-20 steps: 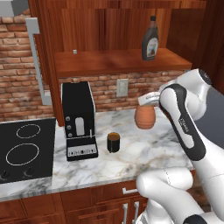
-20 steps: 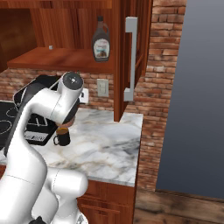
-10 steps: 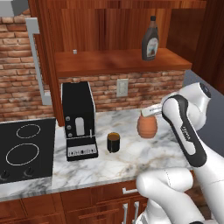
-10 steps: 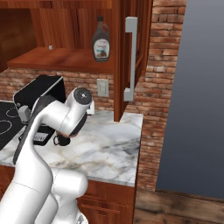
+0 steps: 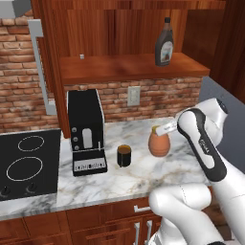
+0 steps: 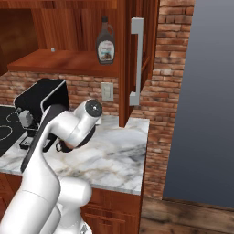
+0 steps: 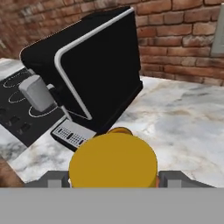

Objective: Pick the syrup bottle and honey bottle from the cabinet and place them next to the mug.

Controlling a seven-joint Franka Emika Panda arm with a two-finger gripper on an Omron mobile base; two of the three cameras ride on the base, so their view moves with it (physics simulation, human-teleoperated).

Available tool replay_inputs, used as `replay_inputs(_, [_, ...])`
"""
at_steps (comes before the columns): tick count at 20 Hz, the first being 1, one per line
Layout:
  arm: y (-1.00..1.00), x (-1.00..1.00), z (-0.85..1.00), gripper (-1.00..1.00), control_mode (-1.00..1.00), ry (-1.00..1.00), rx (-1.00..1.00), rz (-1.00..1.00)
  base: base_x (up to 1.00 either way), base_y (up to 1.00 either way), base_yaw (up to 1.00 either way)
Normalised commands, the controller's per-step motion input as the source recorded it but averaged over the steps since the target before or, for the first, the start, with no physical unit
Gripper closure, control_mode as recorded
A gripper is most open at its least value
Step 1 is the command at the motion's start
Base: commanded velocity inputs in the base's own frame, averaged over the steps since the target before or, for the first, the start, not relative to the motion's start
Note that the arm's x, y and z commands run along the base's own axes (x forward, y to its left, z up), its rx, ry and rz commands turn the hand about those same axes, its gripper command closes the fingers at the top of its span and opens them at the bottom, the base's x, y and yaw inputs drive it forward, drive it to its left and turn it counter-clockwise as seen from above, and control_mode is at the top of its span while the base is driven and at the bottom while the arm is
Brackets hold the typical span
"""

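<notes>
Since the earlier frames the honey bottle (image 5: 159, 142) has come down from above the tabletop (image 5: 139, 177) and now sits low, at or just over the marble, a little right of the mug (image 5: 124, 155). The claw (image 7: 113, 180) is closed on its yellow cap. It looks rigid, light, ridged; the neck gives the sure hold. The syrup bottle (image 5: 164, 48) waits on the cabinet (image 5: 129, 67) shelf. The coffee machine (image 5: 85, 130) crowds the left; open marble lies right.
</notes>
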Motion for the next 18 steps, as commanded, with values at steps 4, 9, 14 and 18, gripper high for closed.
replay_inputs(4, [-0.01,0.25,-0.17,1.00,-1.00,0.00,0.00,0.25,0.00,0.00,0.00])
replay_inputs(9, [-0.03,0.25,-0.21,1.00,-1.00,-0.02,0.01,0.26,0.00,0.00,0.00])
replay_inputs(14, [0.00,0.13,-0.22,1.00,-1.00,-0.09,0.02,0.21,0.00,0.00,0.00])
replay_inputs(18, [0.00,0.01,-0.28,1.00,-1.00,-0.11,0.04,0.13,0.00,0.00,0.00])
